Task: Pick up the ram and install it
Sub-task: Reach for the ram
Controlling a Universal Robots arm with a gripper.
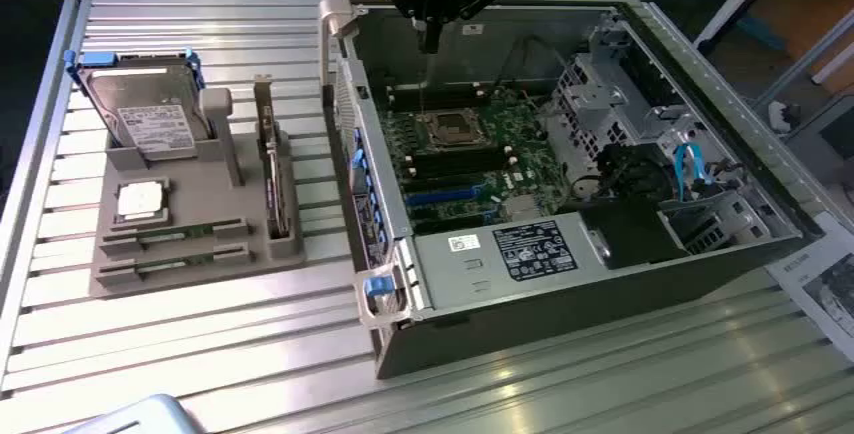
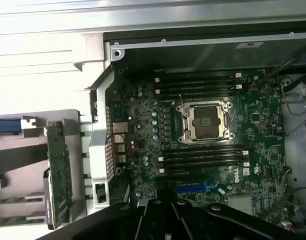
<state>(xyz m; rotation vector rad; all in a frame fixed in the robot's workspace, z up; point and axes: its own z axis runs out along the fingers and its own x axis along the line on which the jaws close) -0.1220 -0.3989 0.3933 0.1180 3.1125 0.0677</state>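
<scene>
In the exterior view, the claw (image 1: pixel 430 46) is seen shut, with nothing held, above the far edge of the open computer case (image 1: pixel 561 304). Well apart from it, the ram (image 1: pixel 176 235) is stood on edge in the grey holder (image 1: pixel 200 204), its long axis laid across from the exterior view's left to right. In the wrist view, the motherboard (image 2: pixel 143 125) and its memory slots (image 2: pixel 200 155) are shown.

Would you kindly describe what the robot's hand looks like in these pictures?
The hand is black all over: a bulky, angular body with linked struts that narrows to a slim dark tip. In the wrist view it appears as jointed black links with round bolt heads.
</scene>
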